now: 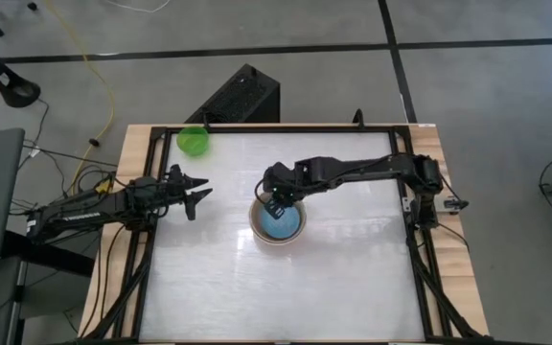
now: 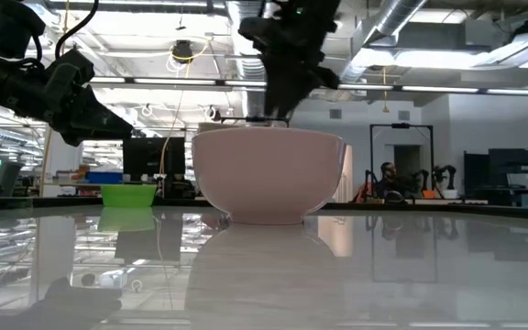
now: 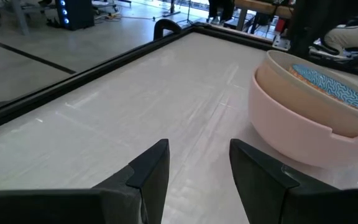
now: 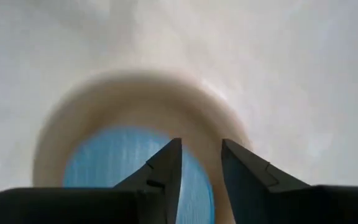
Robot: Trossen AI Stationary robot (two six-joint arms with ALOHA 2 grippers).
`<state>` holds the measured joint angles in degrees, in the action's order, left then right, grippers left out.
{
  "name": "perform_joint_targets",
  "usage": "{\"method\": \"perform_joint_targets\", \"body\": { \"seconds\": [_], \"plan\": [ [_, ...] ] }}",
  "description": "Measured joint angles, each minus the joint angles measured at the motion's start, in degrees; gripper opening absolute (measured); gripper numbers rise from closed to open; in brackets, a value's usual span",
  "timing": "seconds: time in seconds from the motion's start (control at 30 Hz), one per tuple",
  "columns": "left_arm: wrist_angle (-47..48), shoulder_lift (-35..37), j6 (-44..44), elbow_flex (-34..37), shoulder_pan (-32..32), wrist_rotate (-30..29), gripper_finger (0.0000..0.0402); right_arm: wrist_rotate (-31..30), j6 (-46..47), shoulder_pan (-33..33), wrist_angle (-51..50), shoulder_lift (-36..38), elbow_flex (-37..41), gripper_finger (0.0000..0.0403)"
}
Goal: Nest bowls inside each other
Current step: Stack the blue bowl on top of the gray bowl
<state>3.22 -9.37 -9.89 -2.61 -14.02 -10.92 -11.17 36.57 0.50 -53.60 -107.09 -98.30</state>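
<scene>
right gripper [image 1: 275,202] above bowl stack [image 1: 278,221] mid-table, fingers parted, holding nothing; blue bowl [image 1: 281,224] seated inside. lift straight up, avoid rim. green bowl [image 1: 194,141] near far-left corner, next. left gripper [image 1: 197,191] part open, idle, left side.

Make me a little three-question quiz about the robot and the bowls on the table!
1. True or false: the small bright green plastic bowl already sits inside the stack.
2. Which bowl lies innermost in the stack? A) small light blue plastic bowl B) a red bowl C) a black bowl
3. Fill in: the right gripper hangs over the stack's ____.

Key
1. False: it stands alone near the table's far left corner.
2. A: it rests inside the grey-beige plastic bowl, which sits in the pink-salmon plastic bowl.
3. Rim. Its fingers are open and hold nothing. The left gripper waits open at the left.
</scene>
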Motion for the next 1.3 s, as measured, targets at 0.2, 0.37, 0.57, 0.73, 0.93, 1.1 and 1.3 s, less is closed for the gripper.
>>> {"method": "perform_joint_targets", "body": {
  "seconds": [0.2, 0.37, 0.57, 0.73, 0.93, 1.1, 1.3],
  "plan": [
    [0.00, 0.00, 0.00, 0.02, 0.00, 0.00, 0.0158, -14.16, -5.63, -2.62, 18.18, 0.05, 3.71, 0.0118],
    [0.00, 0.00, 0.00, 0.00, 0.00, -0.01, 0.0158, -21.85, -9.68, -3.90, 32.07, -0.02, 9.52, 0.0104],
    [0.00, 0.00, 0.00, 0.01, 0.00, 0.00, 0.0158, -21.72, -9.64, -3.97, 42.17, -0.08, 17.41, 0.0085],
    [0.00, 0.00, 0.00, 0.01, -0.01, -0.01, 0.0158, -21.73, -9.54, -3.93, 45.55, -0.08, 20.79, 0.0076],
    [0.02, -0.01, 0.00, 0.01, -0.01, -0.01, 0.0158, -21.52, -9.64, -3.93, 44.05, -0.06, 20.79, 0.0074],
    [0.00, 0.00, 0.00, 0.02, 0.00, 0.00, 0.0158, -21.30, -9.64, -3.92, 42.56, -0.06, 20.70, 0.0074],
    [0.00, 0.00, 0.00, 0.00, 0.00, 0.00, 0.0158, -20.99, -9.64, -3.90, 42.02, -0.06, 20.70, 0.0074]
  ]
}}
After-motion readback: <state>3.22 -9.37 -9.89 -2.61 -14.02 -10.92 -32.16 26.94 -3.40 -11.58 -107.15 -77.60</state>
